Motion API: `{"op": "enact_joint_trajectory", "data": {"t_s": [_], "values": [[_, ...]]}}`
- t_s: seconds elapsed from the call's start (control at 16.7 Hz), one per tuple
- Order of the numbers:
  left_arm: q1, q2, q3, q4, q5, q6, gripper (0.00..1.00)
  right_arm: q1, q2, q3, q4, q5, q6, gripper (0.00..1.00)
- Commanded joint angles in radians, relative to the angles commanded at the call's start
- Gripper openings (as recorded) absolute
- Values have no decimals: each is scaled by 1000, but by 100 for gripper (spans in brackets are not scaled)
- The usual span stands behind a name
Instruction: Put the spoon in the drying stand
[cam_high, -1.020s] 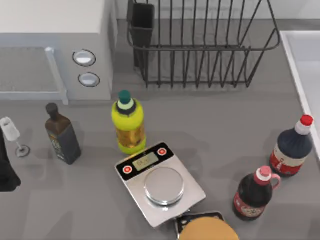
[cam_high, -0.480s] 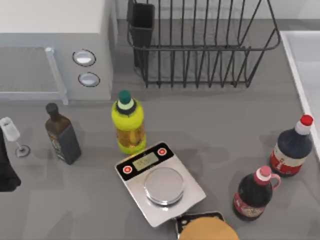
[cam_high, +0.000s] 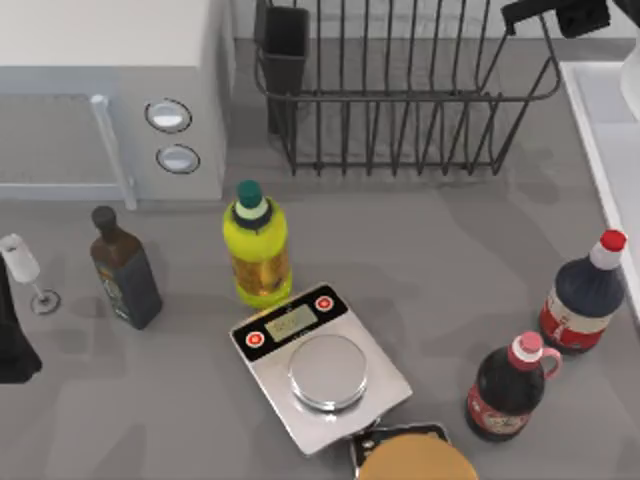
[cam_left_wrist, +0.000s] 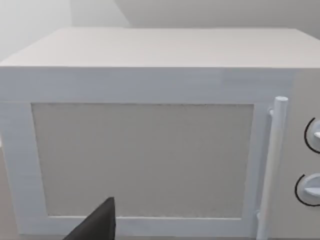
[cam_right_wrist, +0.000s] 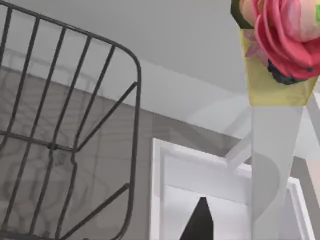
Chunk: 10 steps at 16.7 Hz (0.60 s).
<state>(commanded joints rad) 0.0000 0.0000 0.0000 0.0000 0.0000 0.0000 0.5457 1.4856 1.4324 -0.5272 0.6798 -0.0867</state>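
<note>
Black metal of the right gripper (cam_high: 556, 14) newly appears above the drying stand (cam_high: 400, 95); its grip unclear, no spoon seen.

Drying stand (cam_high: 400, 95): black wire, black utensil cup (cam_high: 286, 45). Tabletop (cam_high: 440, 250): grey. Microwave (cam_high: 110, 90): white. Bottle (cam_high: 258, 245) near tabletop centre: yellow-green, dark green cap. Scale (cam_high: 320, 362): silver, two red buttons. Bottles (cam_high: 585, 295) at right edge: dark, red labels, red and pink caps.
</note>
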Motion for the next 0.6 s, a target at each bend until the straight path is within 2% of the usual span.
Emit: {"op": "enact_joint_trajectory", "data": {"t_s": [0.3, 0.48, 0.6], "values": [[0, 0, 0, 0, 0, 0, 100, 339, -15, -1, 342, 251, 96, 0], [0, 0, 0, 0, 0, 0, 100, 458, -35, 4, 469, 352, 115, 0], [0, 0, 0, 0, 0, 0, 100, 491, -44, 5, 502, 381, 118, 0]]}}
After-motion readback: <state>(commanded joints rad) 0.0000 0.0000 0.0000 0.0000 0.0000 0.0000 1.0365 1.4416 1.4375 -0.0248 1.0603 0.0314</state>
